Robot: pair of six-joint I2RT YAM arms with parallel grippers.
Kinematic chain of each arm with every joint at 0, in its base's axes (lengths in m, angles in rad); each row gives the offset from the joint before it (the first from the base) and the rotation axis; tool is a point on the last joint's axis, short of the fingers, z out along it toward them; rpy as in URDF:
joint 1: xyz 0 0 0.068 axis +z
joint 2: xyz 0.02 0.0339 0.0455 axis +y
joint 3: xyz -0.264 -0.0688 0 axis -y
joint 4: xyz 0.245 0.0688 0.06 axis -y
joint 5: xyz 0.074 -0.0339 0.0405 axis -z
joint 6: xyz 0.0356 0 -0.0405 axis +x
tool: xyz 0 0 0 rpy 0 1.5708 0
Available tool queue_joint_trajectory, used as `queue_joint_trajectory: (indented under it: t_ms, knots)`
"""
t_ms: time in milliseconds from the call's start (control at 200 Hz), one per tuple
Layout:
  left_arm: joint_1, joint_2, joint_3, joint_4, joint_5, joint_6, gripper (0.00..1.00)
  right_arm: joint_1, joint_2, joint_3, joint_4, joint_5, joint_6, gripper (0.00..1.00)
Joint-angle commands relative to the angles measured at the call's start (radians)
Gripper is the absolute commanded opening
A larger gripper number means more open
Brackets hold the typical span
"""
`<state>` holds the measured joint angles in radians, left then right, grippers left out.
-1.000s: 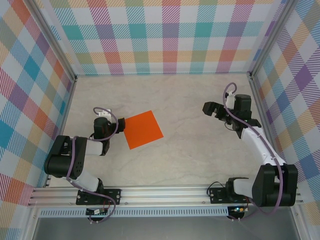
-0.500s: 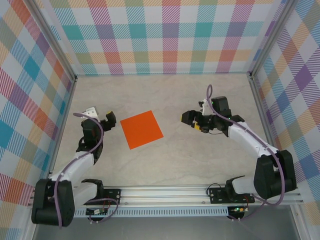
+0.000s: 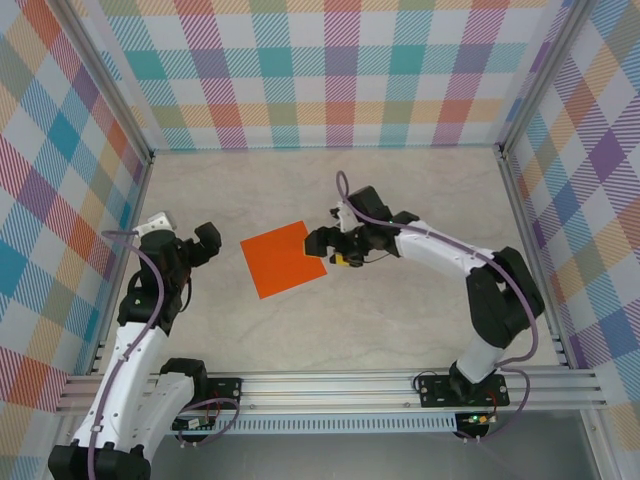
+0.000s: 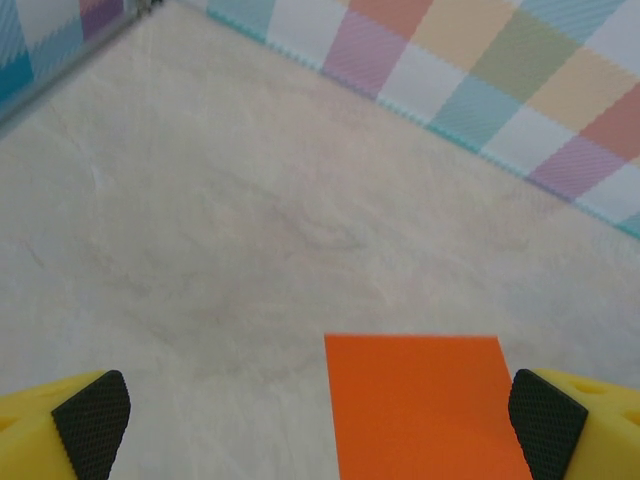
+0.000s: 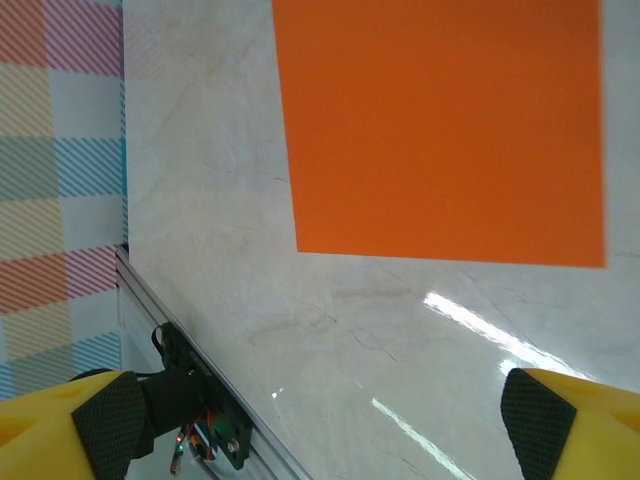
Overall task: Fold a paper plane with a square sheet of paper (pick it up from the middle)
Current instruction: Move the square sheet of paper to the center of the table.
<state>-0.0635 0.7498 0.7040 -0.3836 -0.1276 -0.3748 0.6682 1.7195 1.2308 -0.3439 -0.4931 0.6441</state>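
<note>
The square sheet of paper (image 3: 285,259) is bright orange and lies flat and unfolded on the marble table, left of centre. My left gripper (image 3: 195,248) hovers a short way left of it, open, with nothing between its fingers. In the left wrist view the sheet (image 4: 425,405) reaches in beside the right fingertip (image 4: 545,425), with the left gripper (image 4: 318,428) open. My right gripper (image 3: 330,250) is at the sheet's right edge, jaws wide apart and empty. In the right wrist view the sheet (image 5: 445,125) lies ahead of the open right gripper (image 5: 325,432). The paper plane is out of view.
Plaid walls (image 3: 330,80) close the table at the back and on both sides. An aluminium rail (image 3: 330,385) with the arm bases runs along the near edge; it also appears as a rail (image 5: 190,400) in the right wrist view. Bare marble (image 3: 400,320) lies right of the sheet.
My right arm has swept left across the table to the sheet's right edge. My left arm has pulled back left and away from the sheet. The sheet has not moved.
</note>
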Motion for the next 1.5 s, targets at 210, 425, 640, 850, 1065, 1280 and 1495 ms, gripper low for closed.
queue_joint_trajectory:
  t_ms: [210,425,640,850,1065,1280,1495]
  knots:
    - [0.016,0.066,0.126,-0.389,0.259,-0.065,1.00,0.104,0.305,0.335,-0.146,0.140,0.095,0.84]
    - [0.016,0.042,0.110,-0.437,0.280,0.005,1.00,0.103,0.561,0.671,-0.323,0.154,0.076,0.83]
    - [0.016,-0.011,0.057,-0.388,0.306,-0.036,1.00,0.098,0.756,0.945,-0.452,0.155,0.067,0.83]
    - [0.016,-0.032,0.057,-0.385,0.294,-0.051,1.00,0.056,0.768,0.912,-0.530,0.238,0.099,0.80]
    - [0.015,-0.051,0.033,-0.354,0.390,-0.100,1.00,0.004,0.552,0.542,-0.369,0.299,0.167,0.78]
    - [0.015,-0.012,-0.026,-0.232,0.603,-0.181,1.00,-0.031,0.329,0.192,-0.233,0.361,0.191,0.77]
    - [0.010,0.020,-0.041,-0.217,0.653,-0.192,1.00,-0.032,0.250,0.194,-0.266,0.324,0.042,0.76]
